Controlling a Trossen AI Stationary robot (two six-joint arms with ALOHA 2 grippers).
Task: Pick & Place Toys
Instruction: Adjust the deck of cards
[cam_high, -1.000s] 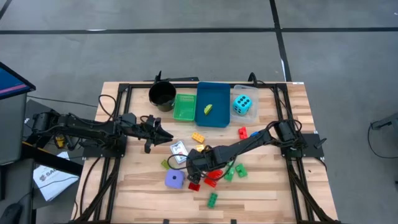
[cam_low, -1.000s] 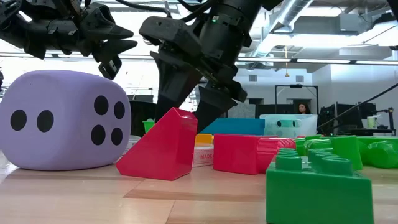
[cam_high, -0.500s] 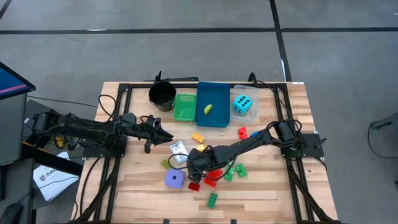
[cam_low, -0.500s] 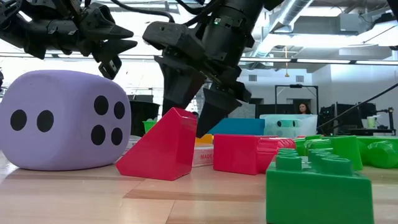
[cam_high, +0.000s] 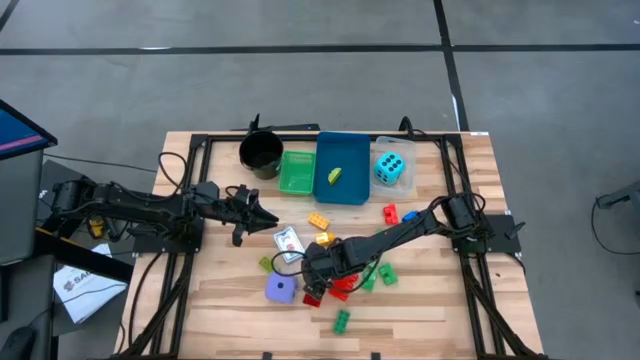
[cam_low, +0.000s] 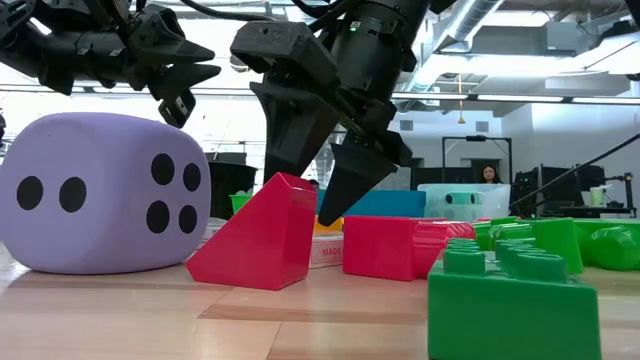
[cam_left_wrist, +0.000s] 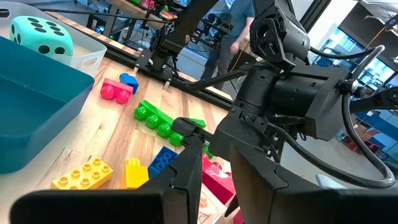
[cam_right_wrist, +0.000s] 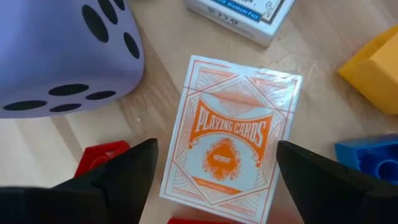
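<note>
My right gripper (cam_right_wrist: 216, 149) is open and points down over a white card pack with orange print (cam_right_wrist: 231, 124), which lies flat on the table. One finger stands on each side of the pack, and neither touches it. In the high view my right gripper (cam_high: 318, 268) is at the table's middle, among red, green and yellow bricks. The purple die (cam_high: 281, 288) sits just to its left. A second card pack (cam_high: 287, 238) lies farther back. The cyan die (cam_high: 391, 168) sits in the clear tray. My left gripper (cam_high: 264, 216) is slightly open and empty above the table's left half.
A red wedge brick (cam_low: 255, 235) and a red block (cam_low: 390, 247) lie close to the right gripper's fingers. Green bricks (cam_high: 342, 320) lie nearer the front edge. The black cup (cam_high: 261, 153), green tray (cam_high: 296, 172) and blue tray (cam_high: 345, 150) stand along the far edge.
My right gripper has moved a little sideways over the card pack, still open. The toys and my left arm have kept still.
</note>
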